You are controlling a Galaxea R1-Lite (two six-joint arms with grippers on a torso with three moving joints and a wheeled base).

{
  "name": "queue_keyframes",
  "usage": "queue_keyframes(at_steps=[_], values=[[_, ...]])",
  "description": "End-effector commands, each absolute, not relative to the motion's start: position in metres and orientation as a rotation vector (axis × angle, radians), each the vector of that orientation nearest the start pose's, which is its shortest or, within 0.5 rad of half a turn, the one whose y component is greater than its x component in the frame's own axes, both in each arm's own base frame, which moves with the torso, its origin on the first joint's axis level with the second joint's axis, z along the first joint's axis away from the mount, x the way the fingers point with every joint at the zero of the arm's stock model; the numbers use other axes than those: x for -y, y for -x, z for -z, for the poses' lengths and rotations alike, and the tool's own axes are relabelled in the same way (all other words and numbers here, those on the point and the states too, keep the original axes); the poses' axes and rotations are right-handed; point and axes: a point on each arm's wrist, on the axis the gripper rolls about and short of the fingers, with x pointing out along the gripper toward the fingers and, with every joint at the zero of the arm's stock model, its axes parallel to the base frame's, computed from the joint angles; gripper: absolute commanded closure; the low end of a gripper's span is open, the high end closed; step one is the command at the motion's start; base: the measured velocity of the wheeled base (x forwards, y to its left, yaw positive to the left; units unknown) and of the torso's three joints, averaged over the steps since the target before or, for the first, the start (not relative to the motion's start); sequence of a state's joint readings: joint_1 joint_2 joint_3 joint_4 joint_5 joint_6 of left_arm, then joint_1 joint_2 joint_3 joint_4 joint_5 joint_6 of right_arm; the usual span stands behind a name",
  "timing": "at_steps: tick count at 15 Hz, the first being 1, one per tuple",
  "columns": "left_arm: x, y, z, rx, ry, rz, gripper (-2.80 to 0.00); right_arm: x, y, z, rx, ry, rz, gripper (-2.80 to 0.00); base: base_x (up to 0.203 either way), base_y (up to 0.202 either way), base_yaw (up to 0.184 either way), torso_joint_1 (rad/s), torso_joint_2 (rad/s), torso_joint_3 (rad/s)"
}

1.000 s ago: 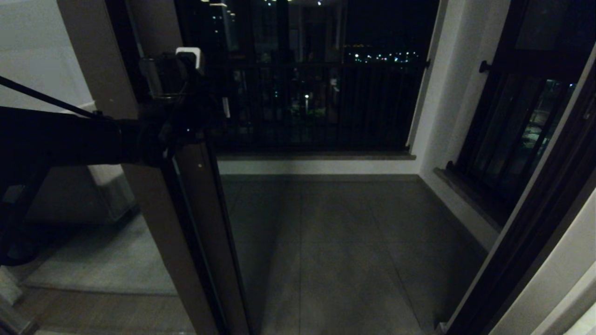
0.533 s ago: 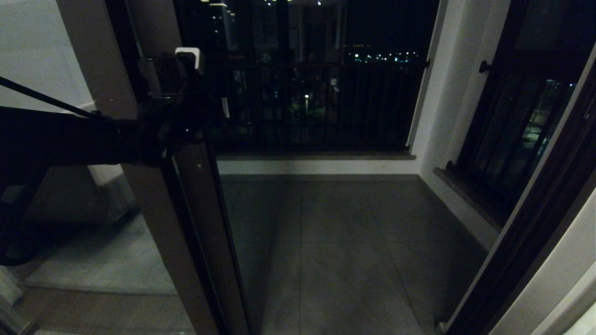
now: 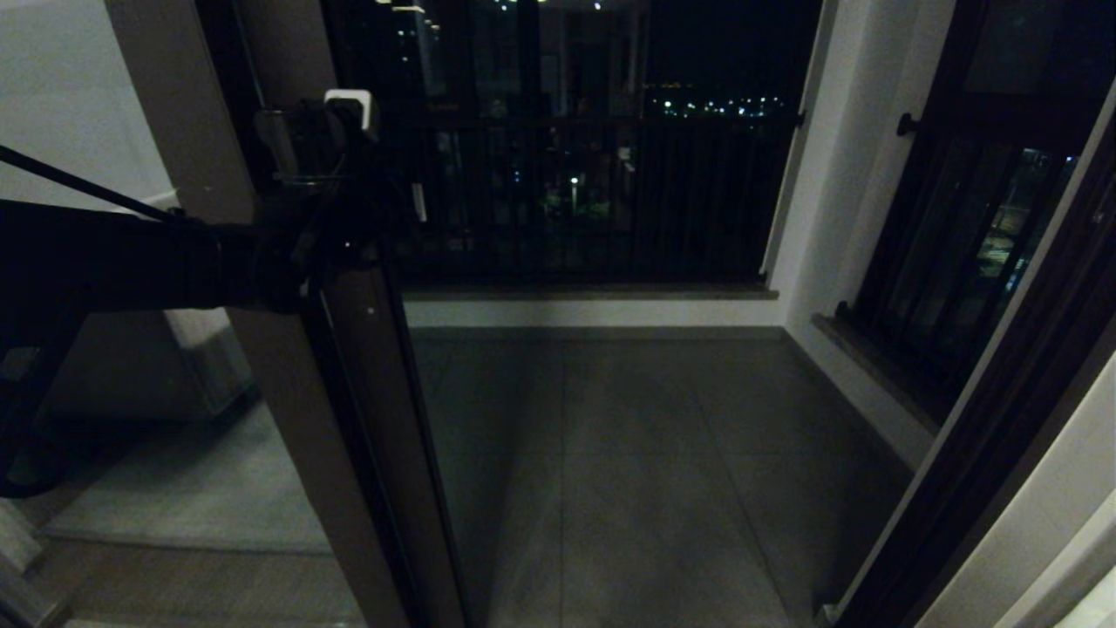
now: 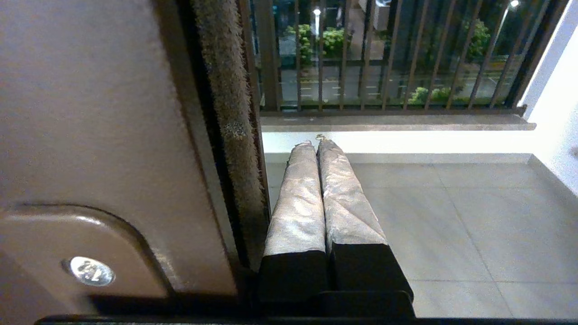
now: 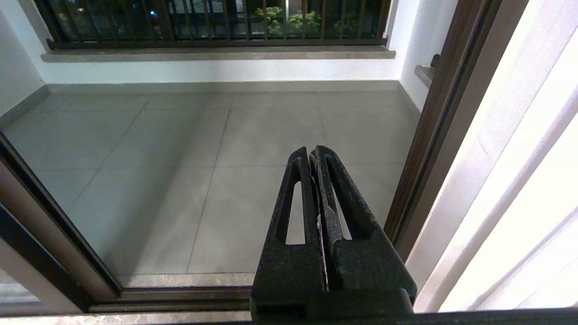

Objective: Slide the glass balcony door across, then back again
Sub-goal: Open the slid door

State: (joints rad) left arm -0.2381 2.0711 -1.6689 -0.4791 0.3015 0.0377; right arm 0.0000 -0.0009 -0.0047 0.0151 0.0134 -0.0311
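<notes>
Left gripper [image 4: 317, 143] against glass balcony door [image 4: 113, 135] — fingers together

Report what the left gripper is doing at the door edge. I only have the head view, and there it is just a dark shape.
Observer: In the left wrist view, the left gripper is shut, with both padded fingers together and nothing between them.
Operator: Give me its position against the door.
Observer: It lies alongside the brush seal on the edge of the glass balcony door, on the open-doorway side. I cannot tell whether it touches the seal.
Operator: Now the right arm; it is not in my picture.
Observer: The right gripper is also shut and empty. It hangs above the floor track and points out at the balcony tiles.
</notes>
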Motion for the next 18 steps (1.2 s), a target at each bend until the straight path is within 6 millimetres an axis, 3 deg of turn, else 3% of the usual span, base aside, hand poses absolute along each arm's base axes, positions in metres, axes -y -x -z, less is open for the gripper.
queue_keyframes(at_steps=[1, 6, 9, 11, 14, 18], values=[[0.096, -0.425, -0.272, 0.076, -0.016, -0.067, 0.0, 0.0, 0.023, -0.075, -0.011, 0.032, -0.014, 0.0, 0.0, 0.0, 0.0, 0.0, 0.0, 0.0], [0.095, -0.425, -0.272, 0.076, -0.016, -0.069, 0.0, 0.0, 0.023, -0.075, -0.011, 0.032, -0.014, 0.0, 0.0, 0.0, 0.0, 0.0, 0.0, 0.0], [0.095, -0.417, -0.283, 0.097, -0.009, -0.062, 0.0, 0.0, 0.023, -0.075, -0.011, 0.031, -0.014, 0.0, 0.0, 0.0, 0.0, 0.0, 0.0, 0.0], [0.104, -0.394, -0.298, 0.118, -0.001, -0.019, 0.0, 0.0, 0.023, -0.075, -0.011, 0.031, -0.014, 0.0, 0.0, 0.0, 0.0, 0.0, 0.0, 0.0], [0.114, -0.343, -0.314, 0.12, 0.001, 0.071, 0.0, 0.0, 0.023, -0.075, -0.011, 0.032, -0.014, 0.0, 0.0, 0.0, 0.0, 0.0, 0.0, 0.0], [0.09, -0.271, -0.329, 0.143, 0.012, 0.079, 0.0, 0.0, 0.023, -0.075, -0.011, 0.032, -0.014, 0.0, 0.0, 0.0, 0.0, 0.0, 0.0, 0.0]])
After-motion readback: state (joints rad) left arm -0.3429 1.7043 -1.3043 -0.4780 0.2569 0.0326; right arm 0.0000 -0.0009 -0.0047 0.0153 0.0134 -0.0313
